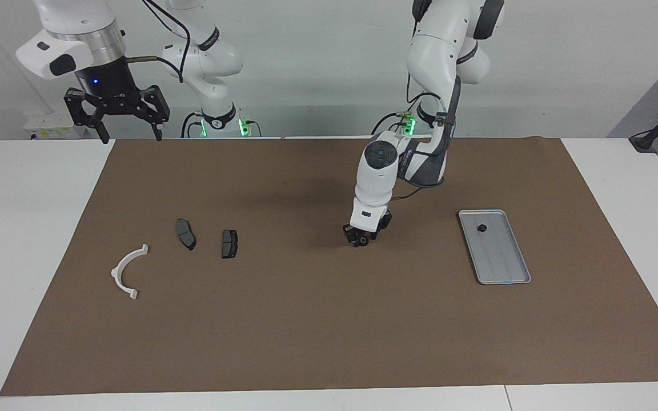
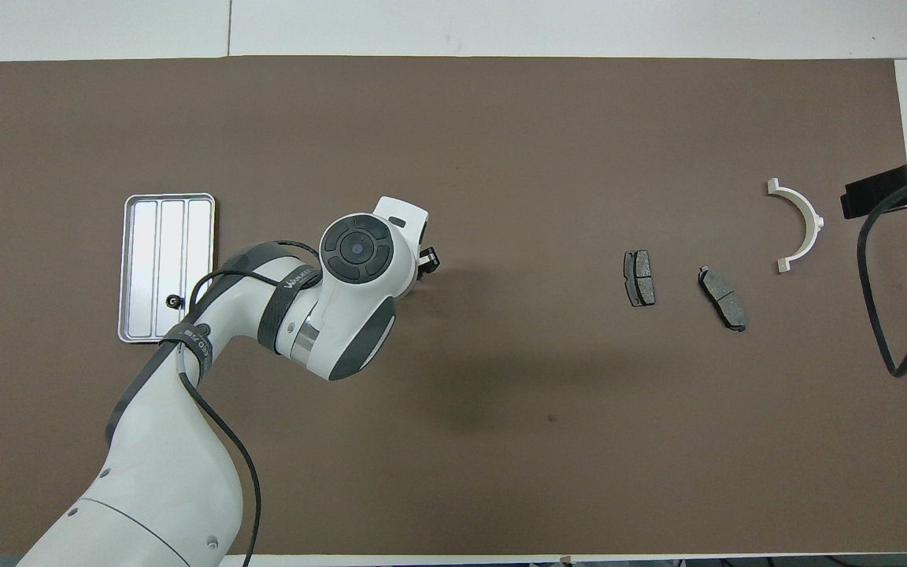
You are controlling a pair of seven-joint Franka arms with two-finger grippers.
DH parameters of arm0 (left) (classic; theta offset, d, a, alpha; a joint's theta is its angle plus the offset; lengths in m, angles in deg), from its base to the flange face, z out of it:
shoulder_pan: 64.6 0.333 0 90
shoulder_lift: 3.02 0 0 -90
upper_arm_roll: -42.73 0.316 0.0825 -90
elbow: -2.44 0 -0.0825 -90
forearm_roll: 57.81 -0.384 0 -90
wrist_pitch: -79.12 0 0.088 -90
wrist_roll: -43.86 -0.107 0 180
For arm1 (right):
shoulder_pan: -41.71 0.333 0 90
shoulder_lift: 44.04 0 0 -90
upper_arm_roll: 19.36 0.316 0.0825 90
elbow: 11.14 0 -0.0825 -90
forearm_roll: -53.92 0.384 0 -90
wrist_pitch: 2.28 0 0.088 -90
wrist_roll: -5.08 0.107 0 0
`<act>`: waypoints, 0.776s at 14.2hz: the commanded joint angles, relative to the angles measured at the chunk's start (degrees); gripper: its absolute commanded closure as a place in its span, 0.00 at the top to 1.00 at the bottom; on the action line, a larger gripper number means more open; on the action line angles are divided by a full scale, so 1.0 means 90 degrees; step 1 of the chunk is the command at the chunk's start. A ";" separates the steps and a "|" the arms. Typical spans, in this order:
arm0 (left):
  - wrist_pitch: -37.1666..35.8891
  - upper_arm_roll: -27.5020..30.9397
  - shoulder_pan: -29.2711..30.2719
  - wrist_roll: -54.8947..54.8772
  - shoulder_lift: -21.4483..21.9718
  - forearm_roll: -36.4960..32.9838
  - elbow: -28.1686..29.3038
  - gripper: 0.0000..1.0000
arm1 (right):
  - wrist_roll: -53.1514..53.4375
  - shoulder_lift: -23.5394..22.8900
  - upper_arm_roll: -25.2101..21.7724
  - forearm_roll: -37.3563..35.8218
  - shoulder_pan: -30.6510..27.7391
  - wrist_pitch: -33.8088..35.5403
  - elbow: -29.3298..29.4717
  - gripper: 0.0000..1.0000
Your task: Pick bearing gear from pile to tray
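Left claw [image 1: 361, 238] low over brown mat [image 1: 329, 319]

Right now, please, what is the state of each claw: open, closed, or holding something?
Left claw: low over the brown mat beside the tray; open or closed cannot be told.
Right claw: open, holding nothing, moving, raised at its own end.

Brown mat [image 1: 329, 319] covering the white worktop [image 1: 20, 228]. Silver tray [image 1: 503, 262], a small black round piece [image 1: 482, 228] inside it. Two dark grey brake pads [image 1: 185, 233] [image 1: 229, 244], one white curved bracket [image 1: 127, 272]. White arms, black left claw [image 1: 361, 240], black right claw [image 1: 117, 111].
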 commanded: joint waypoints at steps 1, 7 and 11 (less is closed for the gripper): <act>0.0118 0.0111 -0.0124 0.0168 -0.0116 -0.0167 0.0031 0.43 | -0.0148 0.0459 -0.0039 0.0128 -0.0042 -0.0463 -0.0935 1.00; -0.0681 0.0159 -0.0037 0.0276 -0.0185 -0.0244 -0.0505 0.05 | -0.0089 0.0518 -0.0058 0.0458 -0.0120 -0.0453 -0.1140 1.00; -0.1112 0.0355 0.0449 -0.0500 0.0389 -0.0362 -0.0283 0.05 | 0.0058 0.0498 -0.0058 0.0509 -0.0101 -0.0434 -0.1121 1.00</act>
